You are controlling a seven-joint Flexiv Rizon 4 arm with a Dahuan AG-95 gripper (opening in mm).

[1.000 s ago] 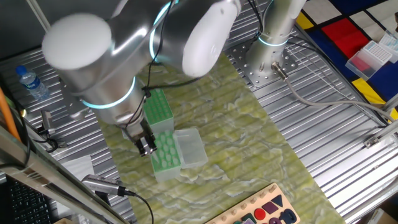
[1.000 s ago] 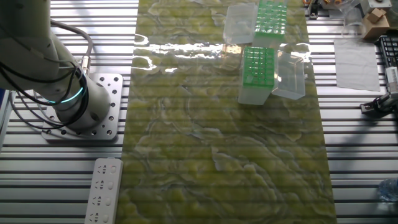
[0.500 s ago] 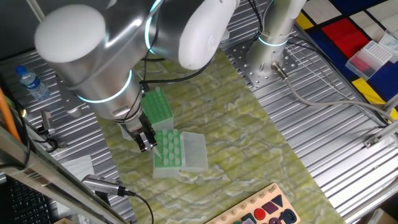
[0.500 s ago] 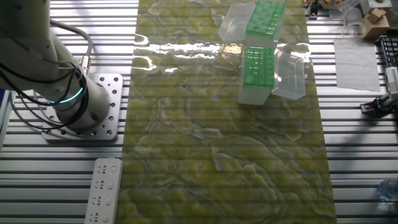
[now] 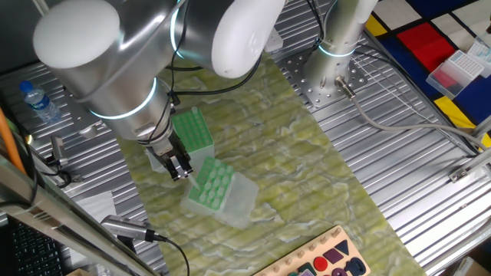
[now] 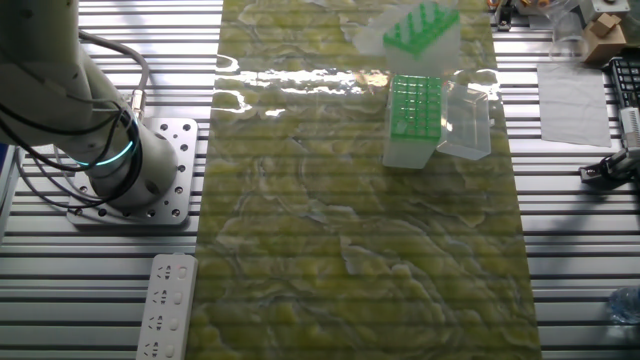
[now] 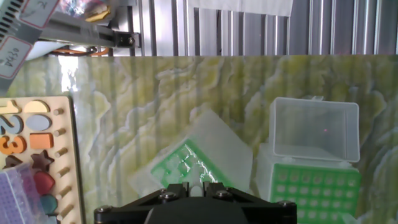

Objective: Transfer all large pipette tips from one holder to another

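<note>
My gripper (image 5: 181,168) hangs at a tilted green rack (image 5: 209,185), and its jaws are pinching a large pipette tip still in the rack.

From the hand view I see the finger bases at the bottom edge; directly beyond them the tilted rack (image 7: 186,165) hangs askew with its clear lid (image 7: 214,146) beside it above the yellow-green mat (image 7: 155,99). To its right stands the second green rack (image 7: 311,190), its pale round dots being mostly empty holes, with an open clear lid (image 7: 316,129) behind it. A wooden shape puzzle board (image 7: 34,155) lies at left. Farther off, one fixed view shows a water bottle (image 5: 38,100) on the ribbed table (image 5: 399,153).
</note>
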